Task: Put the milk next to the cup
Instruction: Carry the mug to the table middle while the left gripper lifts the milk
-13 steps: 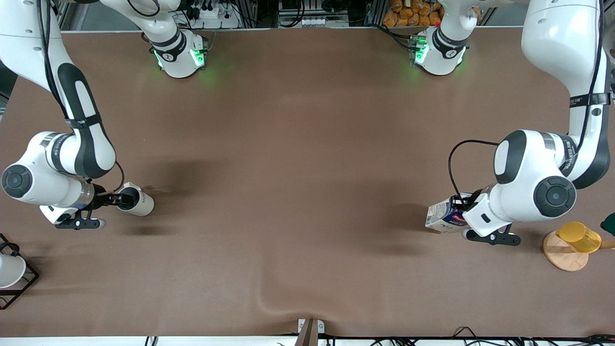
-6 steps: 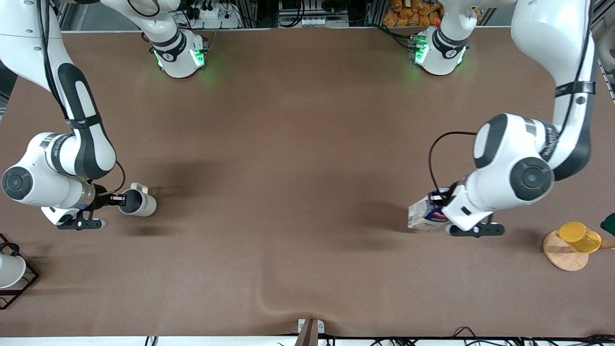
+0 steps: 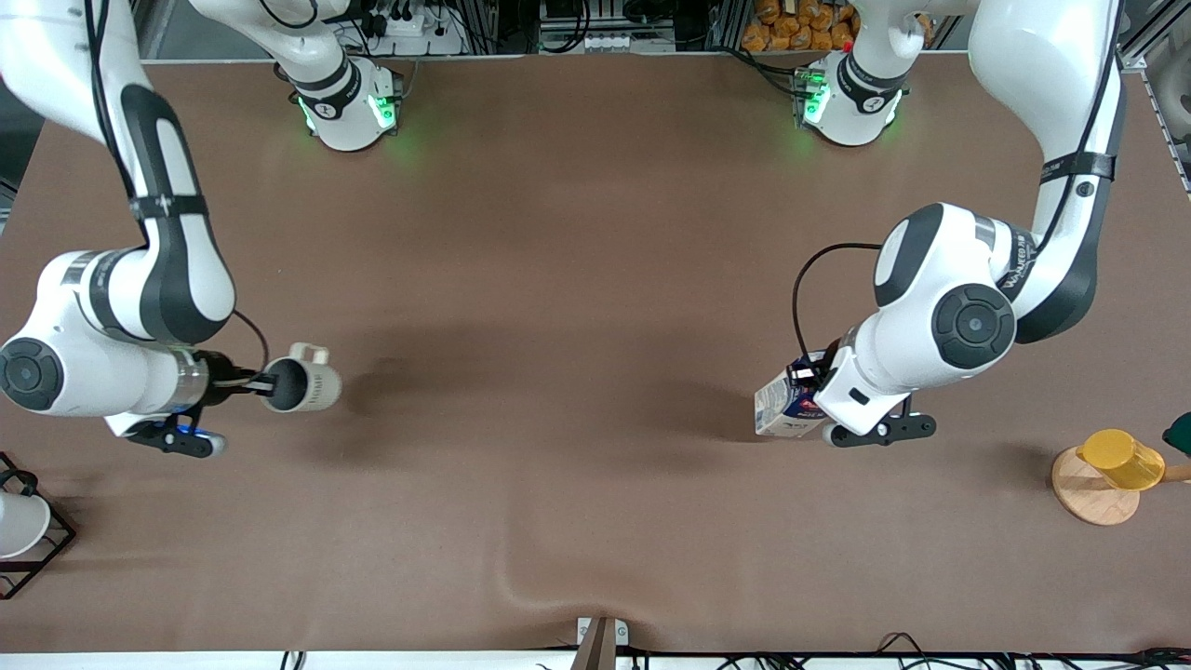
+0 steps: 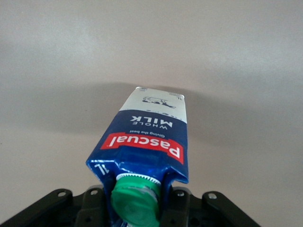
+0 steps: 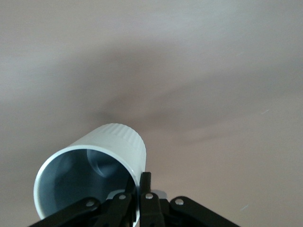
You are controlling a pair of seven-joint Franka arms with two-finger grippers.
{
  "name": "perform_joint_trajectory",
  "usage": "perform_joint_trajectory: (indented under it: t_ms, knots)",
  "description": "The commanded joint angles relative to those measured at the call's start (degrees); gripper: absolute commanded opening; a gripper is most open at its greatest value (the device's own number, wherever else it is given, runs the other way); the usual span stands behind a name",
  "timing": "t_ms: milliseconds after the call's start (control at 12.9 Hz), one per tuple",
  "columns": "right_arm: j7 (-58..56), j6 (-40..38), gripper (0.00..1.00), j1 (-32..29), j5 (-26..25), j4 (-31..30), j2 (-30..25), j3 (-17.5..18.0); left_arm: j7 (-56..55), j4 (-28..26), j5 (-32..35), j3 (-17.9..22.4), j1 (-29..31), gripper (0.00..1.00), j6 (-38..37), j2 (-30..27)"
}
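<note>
The milk [image 3: 780, 408] hangs in the left tool [image 3: 808, 398], clamped at its capped top and roughly upright, its long axis pointing down toward the desk. The cup [image 3: 302, 381] is pinched at its rim by the right tool [image 3: 262, 382], lifted and held roughly upright. They are well apart, and the gap between them runs along the desk's length. Compared with one second ago, both arms have carried their things inward, so the gap is smaller.
</note>
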Motion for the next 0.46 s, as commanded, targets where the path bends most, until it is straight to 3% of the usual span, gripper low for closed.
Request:
perform_joint_trajectory:
  t_ms: [0, 232, 387]
  knots:
    - [12.1, -2.0, 0.00, 5.2, 3.5, 3.2, 0.0, -0.4, -1.1, -0.2, -0.8, -0.2, 0.4, 0.00, -0.5, -2.0]
    - [29.9, -0.9, 0.00, 14.0, 3.9, 4.1, 1.0, -0.4, -1.1, -0.2, -0.8, -0.2, 0.9, 0.00, -0.5, -2.1]
    - [35.7, 1.0, 0.00, 17.2, 7.1, 5.5, 1.6, -0.4, -1.1, -0.3, -0.9, -0.2, 0.8, 0.00, -0.5, -3.2]
